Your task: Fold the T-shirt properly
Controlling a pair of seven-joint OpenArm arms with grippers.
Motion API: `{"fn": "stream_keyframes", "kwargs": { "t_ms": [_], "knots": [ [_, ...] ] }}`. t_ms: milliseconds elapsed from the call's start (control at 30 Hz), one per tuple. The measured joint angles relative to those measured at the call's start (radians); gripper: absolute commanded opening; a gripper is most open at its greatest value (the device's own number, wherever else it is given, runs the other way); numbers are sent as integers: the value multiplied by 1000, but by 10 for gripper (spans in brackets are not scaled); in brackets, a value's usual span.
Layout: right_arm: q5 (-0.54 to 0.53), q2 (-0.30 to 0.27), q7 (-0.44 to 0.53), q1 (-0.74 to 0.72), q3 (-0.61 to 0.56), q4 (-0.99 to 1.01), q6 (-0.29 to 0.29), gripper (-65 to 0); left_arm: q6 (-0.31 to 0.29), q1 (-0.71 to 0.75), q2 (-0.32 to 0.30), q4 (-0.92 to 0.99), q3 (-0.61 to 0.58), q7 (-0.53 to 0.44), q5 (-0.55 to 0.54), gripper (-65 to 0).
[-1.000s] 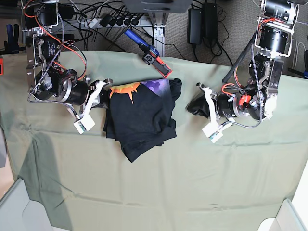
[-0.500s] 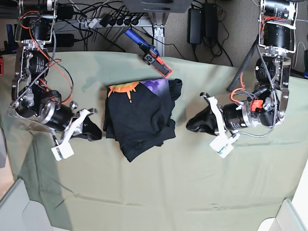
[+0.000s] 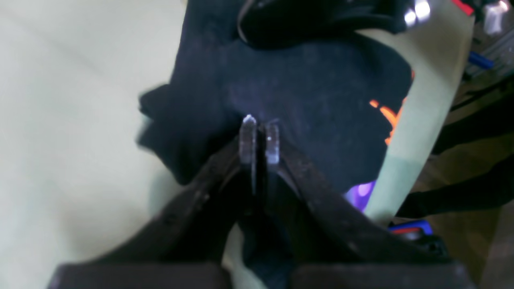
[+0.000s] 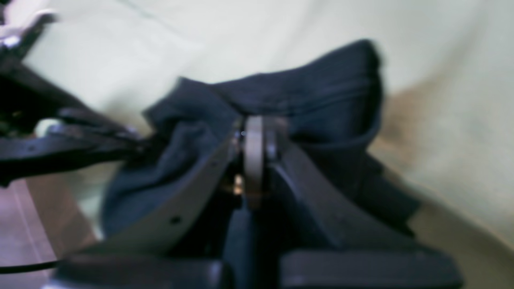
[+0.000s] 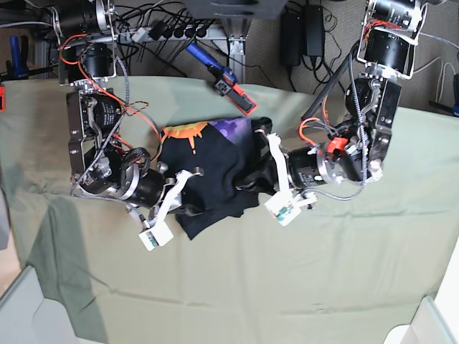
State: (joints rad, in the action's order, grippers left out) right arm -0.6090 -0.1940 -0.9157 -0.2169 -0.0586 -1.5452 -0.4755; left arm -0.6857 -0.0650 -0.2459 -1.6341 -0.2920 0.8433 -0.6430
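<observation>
Green cloth under folded T-shirt; left pincer, right pincer closed, empty.

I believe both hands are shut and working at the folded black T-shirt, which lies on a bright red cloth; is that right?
Not quite: the cloth under the T-shirt is pale green, not bright red, as the base view shows. The rest stands: the left hand and the right hand are both shut, at the folded black shirt.
</observation>
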Motion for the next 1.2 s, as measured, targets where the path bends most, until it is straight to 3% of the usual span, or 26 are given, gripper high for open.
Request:
{"fn": "stream_keyframes", "kwargs": {
  "t_ms": [133, 300, 667, 767, 1200],
  "knots": [
    [9, 0, 11, -4, 0, 85, 0, -650, 0, 2, -1, 106, -2, -6, 8, -626],
    [42, -3, 61, -8, 0, 175, 0, -650, 0, 3, -1, 191, -2, -101, 115, -626],
    [42, -11, 85, -10, 0, 193, -7, -650, 0, -17, -1, 206, 6, -65, 92, -626],
    [44, -11, 72, -7, 0, 158, -7, -650, 0, -14, -19, 156, 14, -1, 36, -626],
    [47, -43, 16, 18, 16, -80, -7, -650, 0, 42, -140, -151, 19, 58, -21, -626]
  ]
}}
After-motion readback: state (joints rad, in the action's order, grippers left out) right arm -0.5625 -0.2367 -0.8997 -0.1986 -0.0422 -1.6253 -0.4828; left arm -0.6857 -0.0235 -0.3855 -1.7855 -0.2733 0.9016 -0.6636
